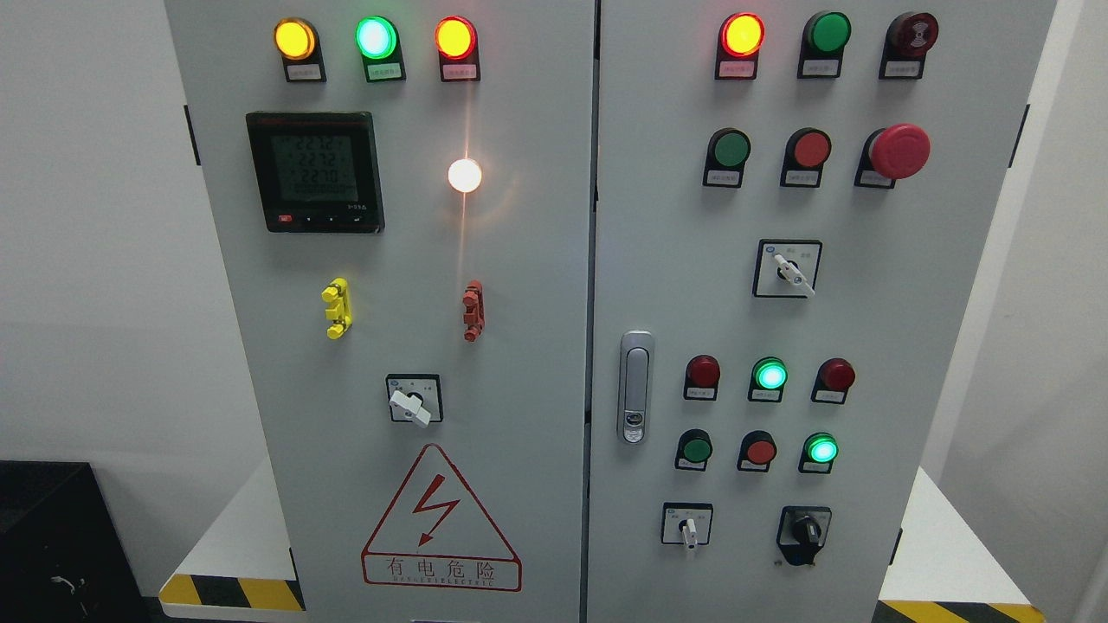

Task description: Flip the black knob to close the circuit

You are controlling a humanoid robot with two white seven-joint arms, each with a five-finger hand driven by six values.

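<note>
A grey electrical cabinet [519, 260] with two doors fills the head view. The black knob [807, 529] sits at the lower right of the right door, on a black square plate, its pointer standing roughly upright. White-handled selector switches show at the lower left of that door [688, 529], higher up on it [792, 272], and on the left door [410, 407]. Neither of my hands nor arms shows anywhere in the picture.
Lit indicator lamps [376, 37] line the top; a digital meter [315, 170] and a red mushroom stop button [898, 151] stand out. A chrome door latch [635, 386] sits near the centre seam. A black box [52, 536] stands at lower left. Yellow-black hazard tape [234, 593] edges the white base.
</note>
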